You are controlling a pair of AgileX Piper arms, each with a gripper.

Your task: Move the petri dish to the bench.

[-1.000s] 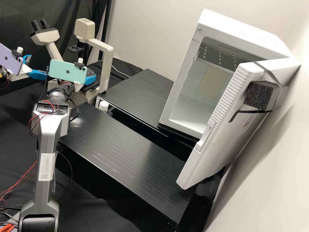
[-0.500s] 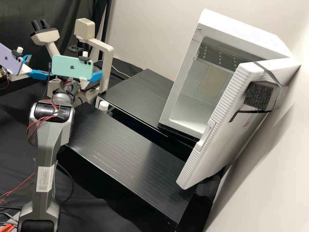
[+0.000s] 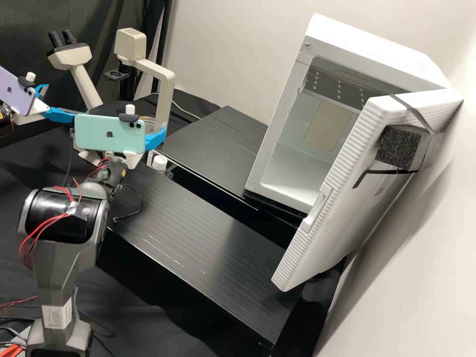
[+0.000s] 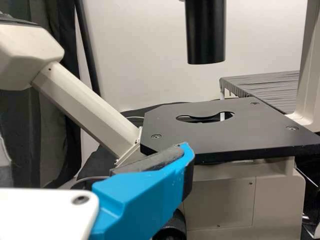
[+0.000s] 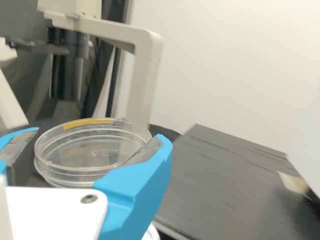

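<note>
A clear, round, shallow petri dish [image 5: 92,155] with a yellow strip [image 5: 87,123] along its rim is grasped by the right gripper [image 3: 154,139], gripped at its sides between the two blue fingers. Behind the right gripper, a mint-green phone [image 3: 106,134] is mounted on its wrist. Near that gripper, on its right side, a long black ridged platform [image 3: 193,228] is seen, and a small bottle with a round white cap [image 3: 159,162] is found between it and a second black ridged platform [image 3: 218,148]. Well apart to the right, a white box-shaped cabinet [image 3: 367,52] is seen with its door open. The left gripper [image 3: 62,101] is empty, its fingers spread apart, near the flat black stage [image 4: 220,132] of a cream-coloured microscope [image 4: 225,200].
</note>
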